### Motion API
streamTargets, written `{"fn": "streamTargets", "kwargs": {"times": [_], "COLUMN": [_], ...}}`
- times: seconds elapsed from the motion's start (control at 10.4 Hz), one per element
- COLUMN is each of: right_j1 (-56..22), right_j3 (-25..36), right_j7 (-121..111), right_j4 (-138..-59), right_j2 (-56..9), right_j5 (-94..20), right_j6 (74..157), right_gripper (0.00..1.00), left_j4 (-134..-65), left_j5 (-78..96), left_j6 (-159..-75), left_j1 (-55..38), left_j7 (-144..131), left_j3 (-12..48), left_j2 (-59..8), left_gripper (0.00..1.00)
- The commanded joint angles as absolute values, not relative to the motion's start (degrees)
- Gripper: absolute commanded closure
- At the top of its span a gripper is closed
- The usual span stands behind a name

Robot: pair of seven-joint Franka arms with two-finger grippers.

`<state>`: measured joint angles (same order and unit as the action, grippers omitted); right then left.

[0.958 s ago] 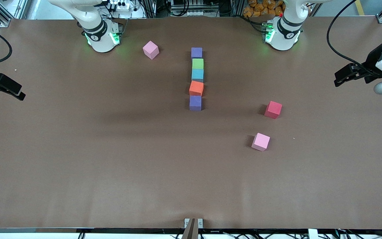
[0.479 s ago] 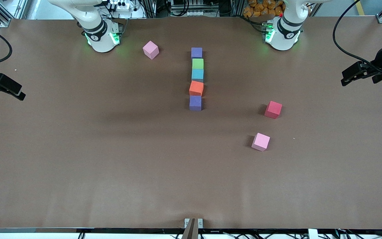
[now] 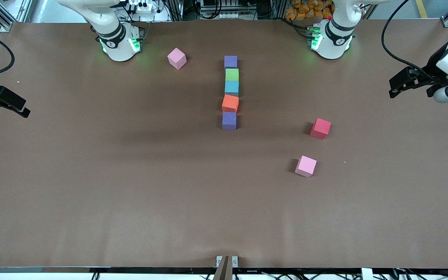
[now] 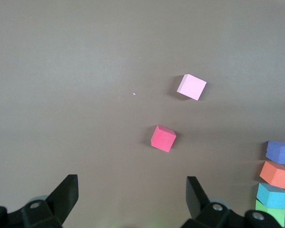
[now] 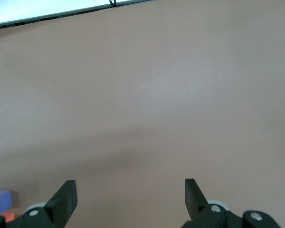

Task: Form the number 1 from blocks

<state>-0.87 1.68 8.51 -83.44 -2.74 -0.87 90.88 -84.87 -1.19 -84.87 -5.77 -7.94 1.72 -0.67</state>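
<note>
Left gripper point(image 3: 394, 88) is shifting slightly at its table point(image 3: 91, 186) end, empty, jaws wide | right gripper point(image 3: 23, 112) is waiting, wide | five matte foam cubes point(image 3: 230, 92) are sitting in one touching mid-table column | "1" looking finished.

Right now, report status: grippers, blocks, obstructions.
Left gripper open, empty, at its table end. Right gripper open, empty, at its end. Blocks in one straight line, touching. Nothing in the way.
</note>
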Motion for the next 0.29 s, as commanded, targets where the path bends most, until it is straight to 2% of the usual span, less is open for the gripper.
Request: {"fn": "streamTargets", "kwargs": {"times": [0.0, 0.19], "right_j1": [-0.4, -0.4], "right_j3": [0.8, 0.9], "right_j7": [8.9, 8.8], "right_j4": [-81.9, -81.8], "right_j2": [-3.7, -3.7], "right_j5": [0.0, -0.1], "right_j6": [90.0, 90.0], "right_gripper": [0.00, 0.00], "left_j4": [-84.2, -84.2], "left_j5": [-0.5, -0.8], "left_j6": [-83.9, -83.9], "left_j1": [-5.6, -5.6], "left_j7": [-7.1, -6.7], "left_j3": [1.6, 1.7], "left_j2": [-0.4, -0.3], "left_gripper": [0.00, 0.00]}}
